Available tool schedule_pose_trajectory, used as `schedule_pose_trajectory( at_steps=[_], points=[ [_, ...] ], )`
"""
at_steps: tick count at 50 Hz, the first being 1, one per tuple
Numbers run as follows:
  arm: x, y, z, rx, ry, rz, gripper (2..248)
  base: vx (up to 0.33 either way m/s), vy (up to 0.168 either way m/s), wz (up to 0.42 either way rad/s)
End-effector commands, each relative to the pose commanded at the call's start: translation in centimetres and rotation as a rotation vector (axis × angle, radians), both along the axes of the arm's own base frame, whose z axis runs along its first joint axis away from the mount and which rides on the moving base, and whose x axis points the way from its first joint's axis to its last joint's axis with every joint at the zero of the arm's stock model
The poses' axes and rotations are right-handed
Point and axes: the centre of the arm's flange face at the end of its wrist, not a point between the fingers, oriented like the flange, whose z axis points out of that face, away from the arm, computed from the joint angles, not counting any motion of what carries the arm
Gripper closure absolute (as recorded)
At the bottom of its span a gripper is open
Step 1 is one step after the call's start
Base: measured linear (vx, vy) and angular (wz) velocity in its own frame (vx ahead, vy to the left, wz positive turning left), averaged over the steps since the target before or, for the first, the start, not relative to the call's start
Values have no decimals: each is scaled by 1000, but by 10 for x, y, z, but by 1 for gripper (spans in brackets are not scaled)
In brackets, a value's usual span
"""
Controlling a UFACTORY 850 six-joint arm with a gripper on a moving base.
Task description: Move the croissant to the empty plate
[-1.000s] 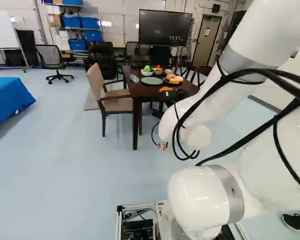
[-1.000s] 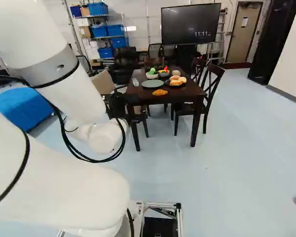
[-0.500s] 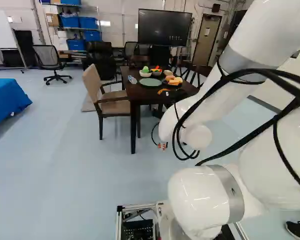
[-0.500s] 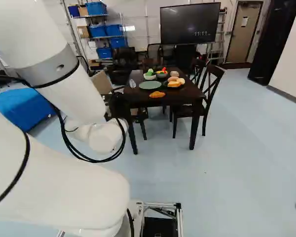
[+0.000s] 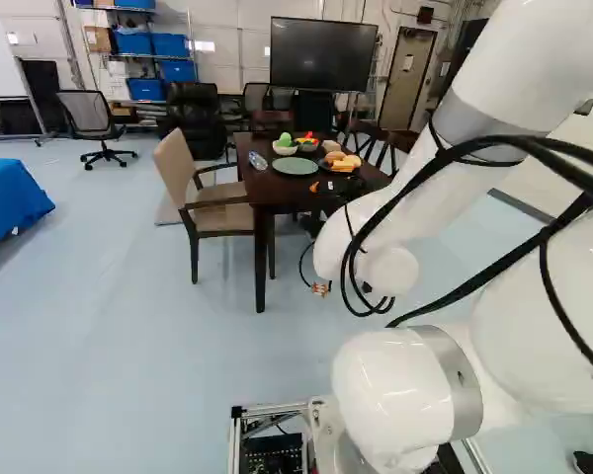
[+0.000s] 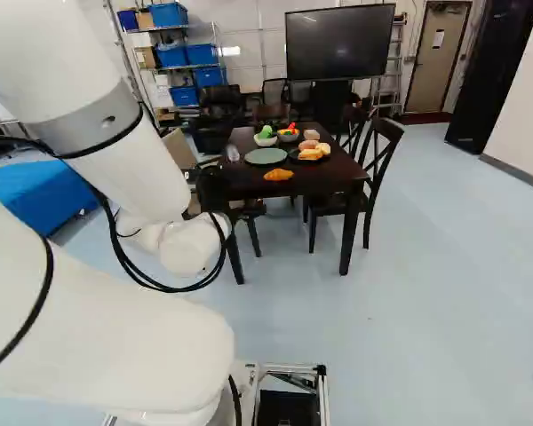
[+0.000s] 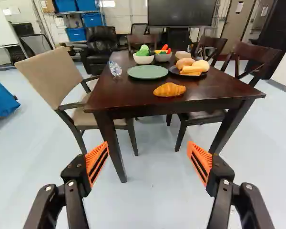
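While the end effector (image 6: 211, 188) hangs just short of the tabletop (image 7: 133, 90), its fingers stand wide apart and grip nothing at all. From where I'm standing, the croissant (image 7: 169, 89) lies on the dark wood ahead of them, close to the near edge. Just beyond it sits the green plate (image 7: 148, 72), and the two are apart. A black plate (image 7: 173, 71) beside the green one carries buns (image 7: 185, 63) and some yellow food (image 7: 191, 70). Farther back, a white bowl (image 7: 143, 59) has something green in it, and another bowl (image 7: 163, 57) near it shows red and yellow pieces. Something clear (image 7: 115, 69) rests near the green plate, and a beige chair (image 5: 174, 163) stands left of the tabletop in the left base view.
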Motion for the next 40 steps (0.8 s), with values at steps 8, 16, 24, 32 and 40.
schedule_pose_trajectory(
  at_steps=[8, 16, 24, 32, 40],
  points=[
    [0, 0, 0, 0, 0, 0, 26, 107, -4, -13],
    [0, 0, 0, 0, 0, 0, 26, 109, -1, -16],
    [0, 0, 0, 0, 0, 0, 26, 109, -3, -16],
    [0, 0, 0, 0, 0, 0, 26, 105, -3, -15],
    [0, 0, 0, 0, 0, 0, 26, 101, -1, -14]
  ],
)
